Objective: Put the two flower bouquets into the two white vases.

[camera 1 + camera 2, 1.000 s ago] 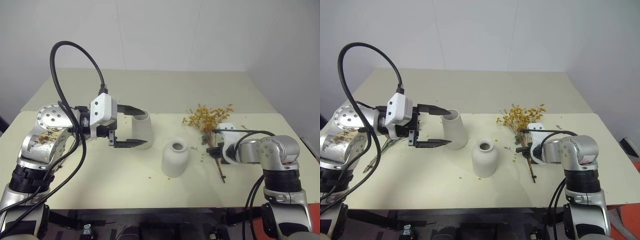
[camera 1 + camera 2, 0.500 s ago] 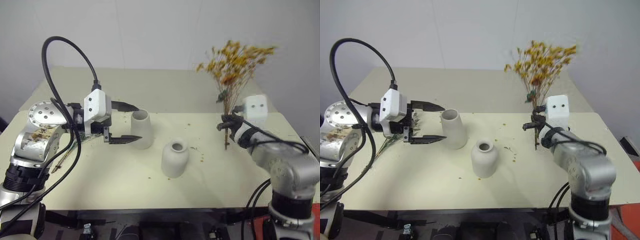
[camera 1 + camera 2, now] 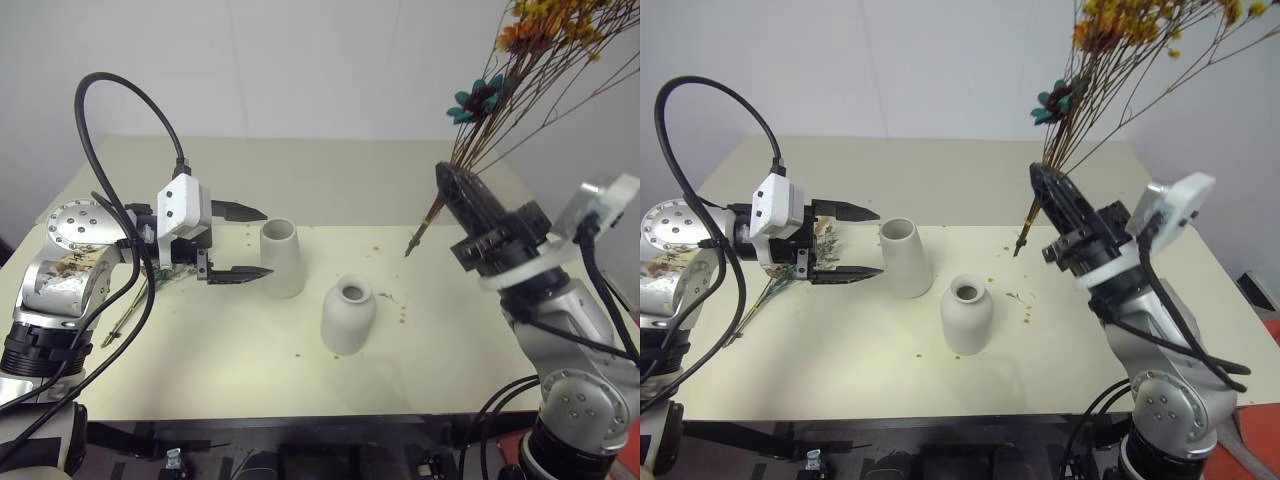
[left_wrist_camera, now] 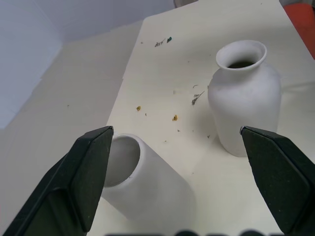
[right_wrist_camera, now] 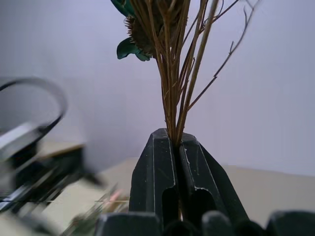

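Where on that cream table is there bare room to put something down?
The cream table is bare along its near edge, in front of the squat white bottle vase, and on the far half behind the tall tapered white vase. It is crowded on the left, where the open left gripper flanks the tall vase.

Open tabletop (image 3: 470, 350) beside squat vase (image 3: 348, 315)

Cream table (image 3: 330, 180): tall vase (image 3: 282, 258), squat vase (image 3: 348, 315), leafy bunch (image 3: 135, 300), scattered crumbs (image 3: 400, 318)
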